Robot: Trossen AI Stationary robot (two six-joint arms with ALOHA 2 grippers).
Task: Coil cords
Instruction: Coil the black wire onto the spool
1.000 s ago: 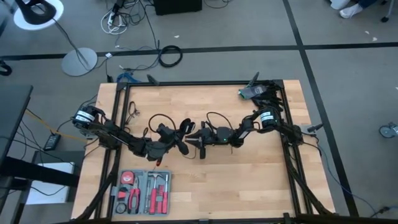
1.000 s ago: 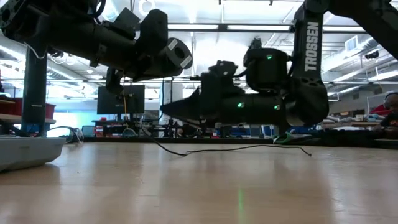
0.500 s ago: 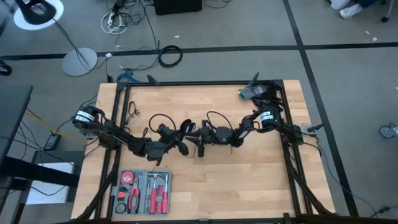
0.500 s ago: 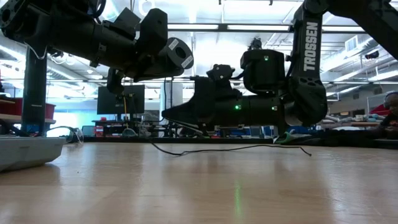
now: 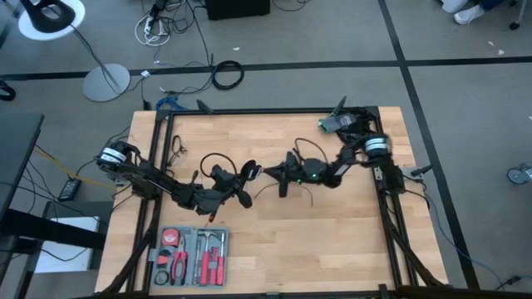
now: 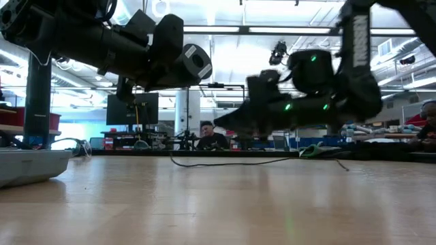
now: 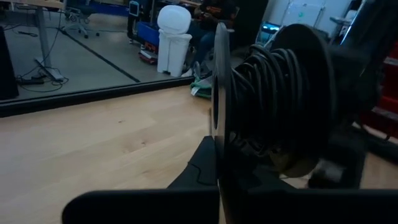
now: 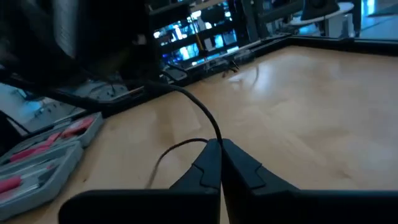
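Observation:
The cords are one thin black cord, partly wound on a small round black puck. My left gripper is shut on the puck left of the table's middle, holding it above the wood. My right gripper is just to its right, pointing level toward the puck, and is shut on the cord. A slack stretch of cord lies on the table below the two grippers. My left gripper pinches the thin edge of the puck's round flange between its two fingers, which come at it about level from the table's left. The puck stands on edge above the fingers, clear of the table, with cord wound around its core. My right gripper pinches a single strand of the cord between its fingertips, coming level from the table's right. From the fingers one part runs up toward the puck, and another part drops in a slack curve to the table.
An open tool tray with red-handled tools lies near the table's front left. A green and black object sits at the far right corner. Black frame rails border the table. Bare wood stretches across the front right.
My right gripper has shut on the cord and drawn back toward the table's right and far edges. The slack cord on the table has shifted with it. My left gripper has kept the puck where it was.

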